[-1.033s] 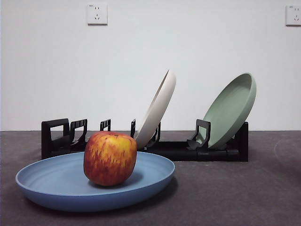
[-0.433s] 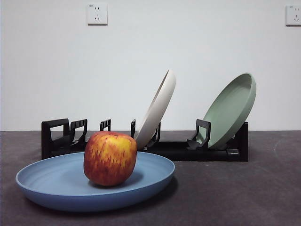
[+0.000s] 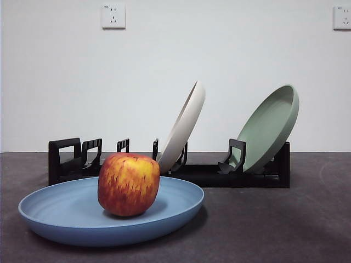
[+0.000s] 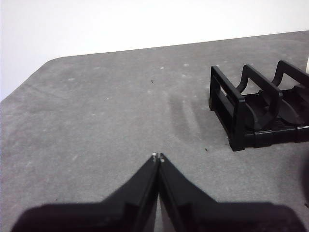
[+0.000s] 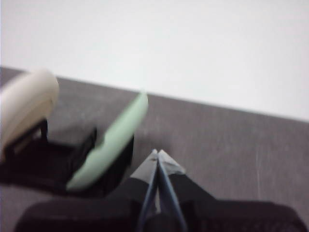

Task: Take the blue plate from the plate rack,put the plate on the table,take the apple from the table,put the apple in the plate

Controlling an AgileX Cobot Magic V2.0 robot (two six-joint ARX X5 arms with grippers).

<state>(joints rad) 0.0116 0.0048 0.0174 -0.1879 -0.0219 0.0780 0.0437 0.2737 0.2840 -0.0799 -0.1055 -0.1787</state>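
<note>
The blue plate (image 3: 66,216) lies flat on the dark grey table (image 3: 274,230), in front of the black plate rack (image 3: 203,174). On the plate, a little right of its middle, stands the red and yellow apple (image 3: 128,184). No arm shows in the front view. My left gripper (image 4: 158,157) is shut and empty above bare table (image 4: 96,121), beside the squared loop end of the rack (image 4: 231,118). My right gripper (image 5: 157,153) is shut with nothing in it, raised near the rack's other end; that view is blurred.
A cream-white plate (image 3: 184,127) leans in the rack's middle and a sage-green plate (image 3: 270,127) at its right end. The right wrist view shows both, the cream plate (image 5: 24,108) and the green plate (image 5: 108,142). A white wall stands behind the table.
</note>
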